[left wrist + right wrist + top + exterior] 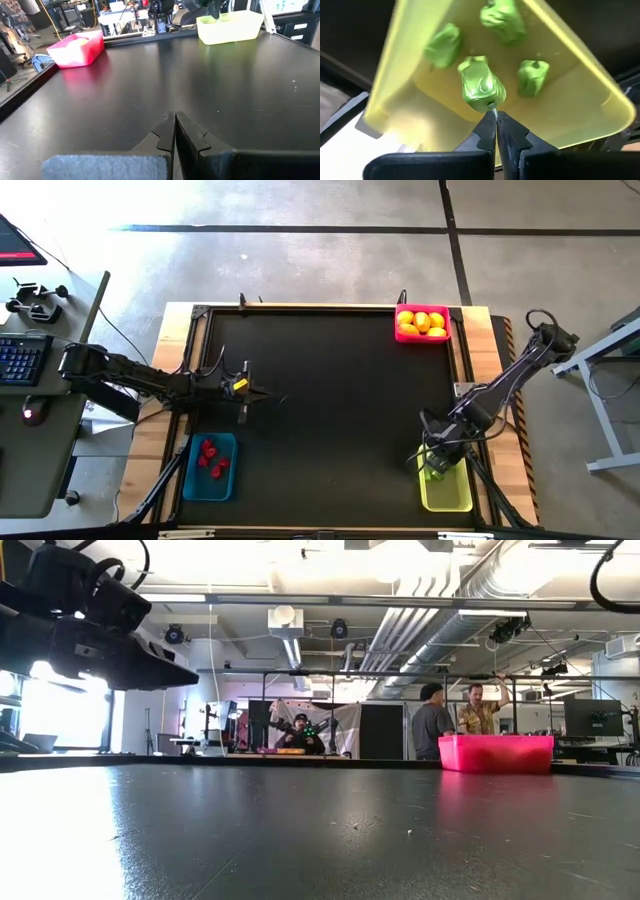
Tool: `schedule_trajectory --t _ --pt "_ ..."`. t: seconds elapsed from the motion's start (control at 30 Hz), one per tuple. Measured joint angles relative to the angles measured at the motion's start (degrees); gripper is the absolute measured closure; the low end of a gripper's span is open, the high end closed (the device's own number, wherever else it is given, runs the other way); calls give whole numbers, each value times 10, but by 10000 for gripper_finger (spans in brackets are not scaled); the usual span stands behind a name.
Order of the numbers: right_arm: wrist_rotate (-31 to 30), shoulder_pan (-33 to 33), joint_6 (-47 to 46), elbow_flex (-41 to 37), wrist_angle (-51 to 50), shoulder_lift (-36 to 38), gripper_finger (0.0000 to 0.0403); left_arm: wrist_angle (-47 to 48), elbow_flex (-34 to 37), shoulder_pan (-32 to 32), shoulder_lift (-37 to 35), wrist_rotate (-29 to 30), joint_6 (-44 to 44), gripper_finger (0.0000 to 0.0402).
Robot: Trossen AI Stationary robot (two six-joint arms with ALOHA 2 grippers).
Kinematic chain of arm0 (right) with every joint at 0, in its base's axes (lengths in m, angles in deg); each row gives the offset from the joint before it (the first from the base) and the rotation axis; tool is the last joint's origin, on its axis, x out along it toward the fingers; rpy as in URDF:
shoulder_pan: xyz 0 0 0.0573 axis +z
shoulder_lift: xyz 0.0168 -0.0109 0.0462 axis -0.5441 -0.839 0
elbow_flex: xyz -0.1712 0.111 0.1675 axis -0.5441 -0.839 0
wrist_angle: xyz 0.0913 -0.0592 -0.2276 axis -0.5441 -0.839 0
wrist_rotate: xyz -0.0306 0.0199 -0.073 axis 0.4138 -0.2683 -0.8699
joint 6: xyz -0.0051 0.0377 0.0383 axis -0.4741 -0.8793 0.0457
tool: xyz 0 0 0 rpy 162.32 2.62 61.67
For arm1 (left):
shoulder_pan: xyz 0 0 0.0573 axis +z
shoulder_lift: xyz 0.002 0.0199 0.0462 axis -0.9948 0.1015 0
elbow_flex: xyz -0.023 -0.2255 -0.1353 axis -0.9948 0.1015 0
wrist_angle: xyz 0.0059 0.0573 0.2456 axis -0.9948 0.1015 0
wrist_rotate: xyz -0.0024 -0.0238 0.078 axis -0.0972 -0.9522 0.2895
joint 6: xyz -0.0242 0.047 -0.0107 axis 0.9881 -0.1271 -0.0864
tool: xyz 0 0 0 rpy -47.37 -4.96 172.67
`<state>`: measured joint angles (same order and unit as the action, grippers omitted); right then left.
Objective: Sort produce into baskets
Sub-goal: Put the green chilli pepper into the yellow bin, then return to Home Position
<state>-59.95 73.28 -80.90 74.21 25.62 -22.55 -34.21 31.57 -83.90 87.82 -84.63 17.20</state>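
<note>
The yellow-green basket (447, 492) stands at the table's near right corner and holds several green pieces (445, 45). My right gripper (495, 112) is shut just above it, pointing steeply down, its tips at one green piece (480, 87). The pink-red basket (447, 323) at the far right holds yellow lemon-like produce (422, 322). The blue basket (190, 470) at the near left holds red pieces (212, 458). My left gripper (174, 116) is shut and holds nothing, hovering almost level over the table's left side (262, 392). My right gripper's shut fingertips (489, 120) stand right at the near end of a green piece (487, 102) in the yellow-green basket, coming from above. Whether they touch it I cannot tell.
The black tabletop (330, 410) lies bare between the three baskets. A desk with a keyboard (20, 360) and a mouse stands left of the table. In the low view, people (432, 720) stand in the room beyond the far edge.
</note>
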Motion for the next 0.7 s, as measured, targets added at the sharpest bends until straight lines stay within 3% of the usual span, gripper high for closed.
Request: schedule_trajectory --t 0.23,0.53,0.63,0.7 --pt "2 0 -15 -1 -20 -1 389 15 0 1 0 -14 9 401" --pt "-4 -5 -11 36 -83 0 279 32 0 1 -24 -13 10 401" --pt "-48 -7 45 62 -92 2 274 47 0 1 -45 -14 10 401" --pt "-104 -12 94 83 -116 2 291 60 0 1 -63 -14 12 401"
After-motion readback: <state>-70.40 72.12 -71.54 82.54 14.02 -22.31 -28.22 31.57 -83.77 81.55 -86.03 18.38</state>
